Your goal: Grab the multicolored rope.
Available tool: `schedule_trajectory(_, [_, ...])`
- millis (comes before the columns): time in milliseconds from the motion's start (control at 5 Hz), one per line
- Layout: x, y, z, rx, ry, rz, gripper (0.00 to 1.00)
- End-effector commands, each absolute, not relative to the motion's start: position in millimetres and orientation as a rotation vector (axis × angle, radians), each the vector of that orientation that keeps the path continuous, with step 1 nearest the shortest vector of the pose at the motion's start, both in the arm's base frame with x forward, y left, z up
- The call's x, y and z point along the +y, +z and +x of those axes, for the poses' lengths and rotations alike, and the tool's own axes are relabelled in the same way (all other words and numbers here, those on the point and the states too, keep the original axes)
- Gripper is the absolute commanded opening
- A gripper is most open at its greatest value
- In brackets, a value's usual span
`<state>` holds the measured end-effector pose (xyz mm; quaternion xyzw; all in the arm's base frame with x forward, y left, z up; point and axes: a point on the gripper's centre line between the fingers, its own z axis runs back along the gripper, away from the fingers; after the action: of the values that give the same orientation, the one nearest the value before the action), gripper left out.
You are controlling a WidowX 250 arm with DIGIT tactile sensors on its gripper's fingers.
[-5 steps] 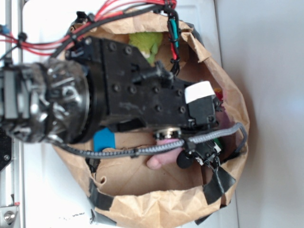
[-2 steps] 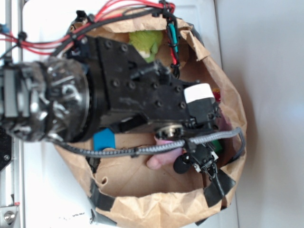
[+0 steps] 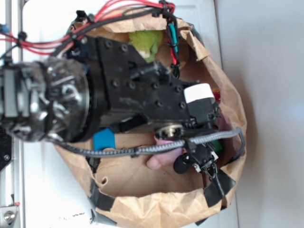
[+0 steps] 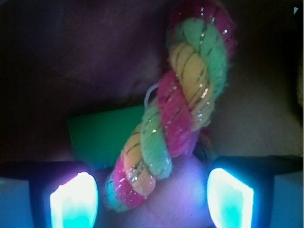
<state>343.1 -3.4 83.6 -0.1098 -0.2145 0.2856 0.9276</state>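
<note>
White tabletop (image 3: 266,95) surrounds a crumpled brown paper bag (image 3: 156,209) with black tape patches on its rim. Seen from outside, the black robot arm (image 3: 137,95) fills most of the bag's mouth, with red wires running over it. A green plush toy (image 3: 145,42) peeks out at the bag's far edge, and a pink plush (image 3: 159,161) shows just under the arm.

From the wrist camera, the multicolored rope (image 4: 175,109) lies diagonally inside the dim bag: thick twisted strands of hot pink, yellow-orange and light green, flecked with glittery thread. Its lower end sits between the gripper's (image 4: 152,197) two glowing fingertips (image 4: 73,199), nearer the left one. The jaws stand wide apart, holding nothing. A flat green patch (image 4: 102,135) lies behind the rope.
</note>
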Motion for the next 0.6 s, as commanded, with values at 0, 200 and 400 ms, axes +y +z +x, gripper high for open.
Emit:
schedule_trajectory(0, [12.1,93.8,359.7,-0.666,0.725,-0.195,1.0])
schedule_trajectory(200, [8.5,87.8,359.1,-0.661,0.707,-0.159,1.0])
schedule_trajectory(400, [5.7,88.4,357.7,-0.648,0.704,-0.174,0.0])
